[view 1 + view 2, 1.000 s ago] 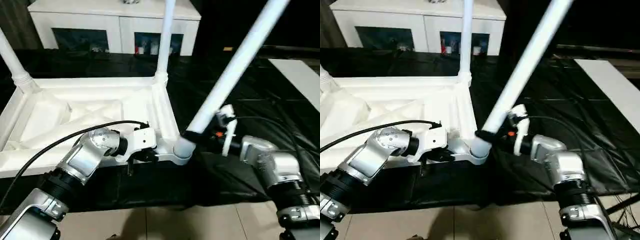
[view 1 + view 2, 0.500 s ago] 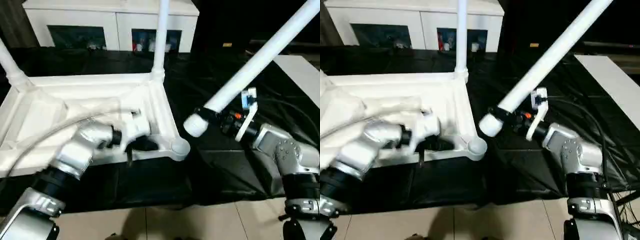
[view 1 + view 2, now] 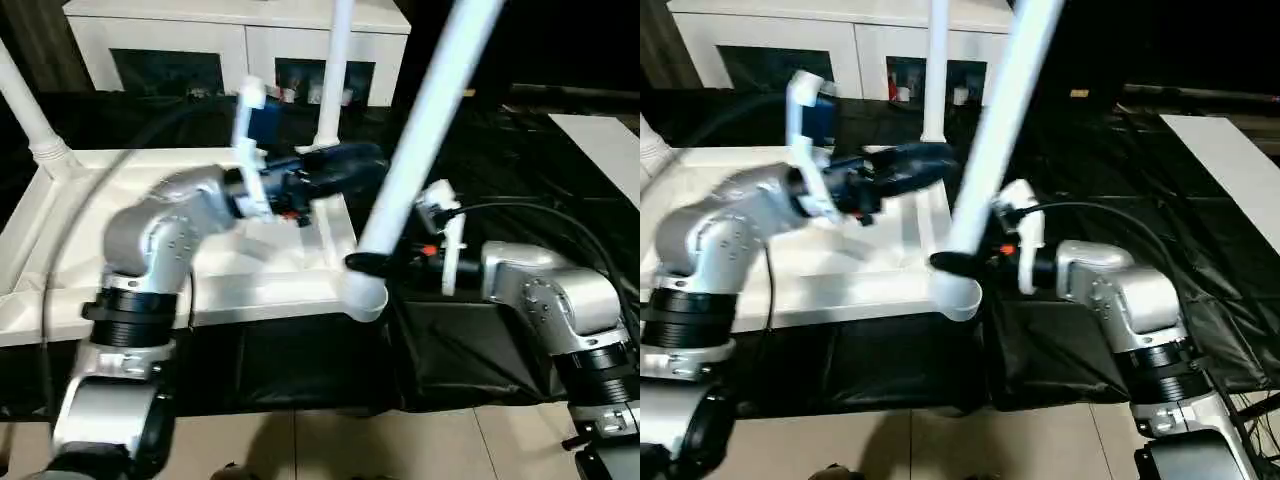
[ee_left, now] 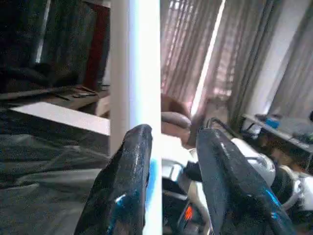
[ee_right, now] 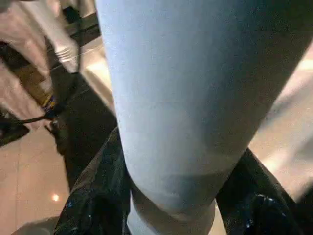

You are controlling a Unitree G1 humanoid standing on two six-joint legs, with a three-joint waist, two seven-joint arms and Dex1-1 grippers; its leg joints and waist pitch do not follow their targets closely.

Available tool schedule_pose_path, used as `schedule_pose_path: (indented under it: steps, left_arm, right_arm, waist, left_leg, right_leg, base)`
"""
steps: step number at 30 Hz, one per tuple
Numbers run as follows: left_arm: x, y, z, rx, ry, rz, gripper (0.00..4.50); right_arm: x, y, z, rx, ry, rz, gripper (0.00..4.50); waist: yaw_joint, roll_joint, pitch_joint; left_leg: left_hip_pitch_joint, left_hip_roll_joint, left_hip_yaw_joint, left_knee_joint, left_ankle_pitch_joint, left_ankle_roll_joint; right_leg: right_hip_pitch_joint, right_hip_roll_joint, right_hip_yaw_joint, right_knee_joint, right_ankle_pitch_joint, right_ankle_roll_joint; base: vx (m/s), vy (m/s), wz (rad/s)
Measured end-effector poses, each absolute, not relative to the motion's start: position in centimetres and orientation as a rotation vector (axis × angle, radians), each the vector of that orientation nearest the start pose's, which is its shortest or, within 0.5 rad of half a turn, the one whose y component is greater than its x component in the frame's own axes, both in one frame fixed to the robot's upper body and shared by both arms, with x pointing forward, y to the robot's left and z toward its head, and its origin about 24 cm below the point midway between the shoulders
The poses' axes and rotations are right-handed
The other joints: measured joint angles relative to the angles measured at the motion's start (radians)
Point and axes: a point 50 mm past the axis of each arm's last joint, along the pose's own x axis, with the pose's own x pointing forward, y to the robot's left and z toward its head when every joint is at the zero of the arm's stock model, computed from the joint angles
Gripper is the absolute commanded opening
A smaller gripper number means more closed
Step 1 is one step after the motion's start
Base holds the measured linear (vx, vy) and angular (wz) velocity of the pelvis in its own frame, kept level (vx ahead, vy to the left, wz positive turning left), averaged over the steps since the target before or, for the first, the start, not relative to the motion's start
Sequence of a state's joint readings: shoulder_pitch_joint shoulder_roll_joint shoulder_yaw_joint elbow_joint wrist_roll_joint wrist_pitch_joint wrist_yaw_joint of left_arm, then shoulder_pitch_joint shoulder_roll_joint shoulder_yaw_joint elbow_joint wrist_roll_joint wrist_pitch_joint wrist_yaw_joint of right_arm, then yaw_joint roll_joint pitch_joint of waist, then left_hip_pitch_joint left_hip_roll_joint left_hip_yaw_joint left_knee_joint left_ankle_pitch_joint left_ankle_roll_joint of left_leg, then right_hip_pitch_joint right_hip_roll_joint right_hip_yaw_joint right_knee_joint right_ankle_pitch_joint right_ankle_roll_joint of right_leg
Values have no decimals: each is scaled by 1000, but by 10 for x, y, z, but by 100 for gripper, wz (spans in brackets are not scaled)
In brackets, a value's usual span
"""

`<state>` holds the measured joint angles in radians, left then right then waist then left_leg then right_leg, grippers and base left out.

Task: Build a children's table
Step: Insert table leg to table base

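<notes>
Three long white tapered plastic tube legs in sight, one white rectangular plastic table top (image 3: pixel 60 300) lying upside down on the black sheet (image 3: pixel 500 200), and two silver arms on the job. Two legs stand upright in sockets on the top: one at the far right corner (image 3: pixel 338 70), one at the far left (image 3: pixel 30 110). The third leg (image 3: pixel 420 120) is loose, leaning up and to the right, with its fat end hanging just off the top's near right corner. The right gripper (image 3: pixel 368 264) is clamped around it near that fat end, forearm bent in from the right. The left gripper (image 3: pixel 335 170) is lifted above the top and points across at the loose leg, fingers (image 4: pixel 122 191) apart, with nothing between them. Behind is a white cabinet with glass doors (image 3: pixel 230 40).
</notes>
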<state>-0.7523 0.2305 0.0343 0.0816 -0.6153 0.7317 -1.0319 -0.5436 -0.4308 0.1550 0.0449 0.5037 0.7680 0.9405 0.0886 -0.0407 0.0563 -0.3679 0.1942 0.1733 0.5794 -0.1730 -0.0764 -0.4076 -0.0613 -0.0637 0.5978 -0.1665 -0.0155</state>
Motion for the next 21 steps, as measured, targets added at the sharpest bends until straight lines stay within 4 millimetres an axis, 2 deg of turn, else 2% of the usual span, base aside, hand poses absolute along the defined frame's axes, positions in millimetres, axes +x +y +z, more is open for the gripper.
schedule_pose_path:
  steps: [4, 5, 8, 12, 16, 17, 19, 21]
  left_arm:
    - [313, 85, 204, -296, -24, -1420, 219]
    - [313, 83, 203, -299, -19, -1413, 242]
    - [313, 81, 202, -310, -8, -1409, 253]
    - [315, 80, 202, -306, 7, -1362, 294]
    - [321, 76, 194, -343, 45, -1289, 328]
    - [322, 74, 194, -355, 46, -1284, 341]
    - [323, 77, 195, -363, 42, -1270, 341]
    - [322, 79, 196, -379, 41, -1275, 378]
  right_arm:
    - [301, -123, 124, 90, 387, 1203, 186]
    - [301, -123, 124, 89, 392, 1202, 186]
    - [300, -125, 122, 80, 410, 1198, 186]
    - [300, -125, 120, 60, 428, 1194, 186]
    - [291, -107, 121, 29, 427, 1291, 186]
    - [291, -105, 120, 23, 428, 1299, 186]
    - [290, -105, 121, 19, 425, 1299, 186]
    - [290, -106, 121, 15, 427, 1298, 186]
  waist:
    - [0, 0, 0]
    - [0, 0, 0]
    - [0, 0, 0]
    - [0, 0, 0]
    - [-1, 0, 0]
    - [1, 0, 0]
    - [1, 0, 0]
    - [2, 0, 0]
  left_leg:
    - [0, 0, 0, 1, 0, 0]
    - [0, 0, 0, 2, 0, 0]
    - [0, 0, -1, 4, 0, 0]
    - [0, 0, -1, 6, 0, 0]
    - [0, 2, -1, 8, 0, 0]
    - [0, 2, -1, 9, 0, 0]
    - [0, 2, -1, 10, 0, 0]
    - [0, 2, -2, 11, 0, 0]
  right_leg:
    - [0, 0, 0, 1, 0, 0]
    - [0, 0, 0, 1, 0, 0]
    - [0, 0, 0, 2, 0, 0]
    - [0, 0, 0, 5, 0, 0]
    - [0, 1, 0, 7, 0, 0]
    - [0, 0, 0, 7, 0, 0]
    - [0, 0, 0, 8, 0, 0]
    - [0, 0, 0, 8, 0, 0]
  base:
    - [0, 0, 0]
    - [0, 0, 0]
    - [0, 0, 0]
    - [0, 0, 0]
    - [0, 0, 0]
    - [0, 0, 0]
    - [0, 0, 0]
    - [0, 0, 0]
